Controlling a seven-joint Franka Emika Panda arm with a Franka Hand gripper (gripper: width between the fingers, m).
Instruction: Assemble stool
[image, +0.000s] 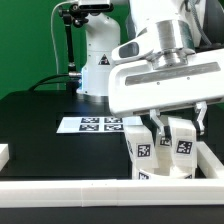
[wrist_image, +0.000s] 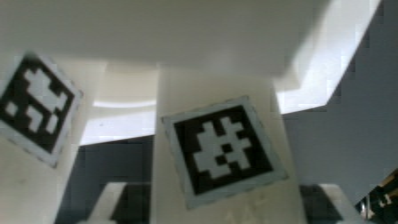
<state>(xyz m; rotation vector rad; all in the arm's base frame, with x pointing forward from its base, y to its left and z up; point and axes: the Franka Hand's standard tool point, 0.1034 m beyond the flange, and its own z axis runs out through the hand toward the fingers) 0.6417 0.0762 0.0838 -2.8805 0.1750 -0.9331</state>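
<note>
The gripper (image: 167, 128) is clamped on a tagged white stool leg (image: 181, 146), held upright over the round seat (image: 166, 171) near the black table's (image: 40, 115) front edge.

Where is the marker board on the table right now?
In the exterior view the marker board lies flat on the black table, near the picture's middle, just to the exterior view's left of the gripper and the tagged legs.

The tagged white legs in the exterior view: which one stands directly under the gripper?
The leg on the exterior view's right, between the fingers of the gripper. The other leg stands to its left, outside the fingers.
</note>
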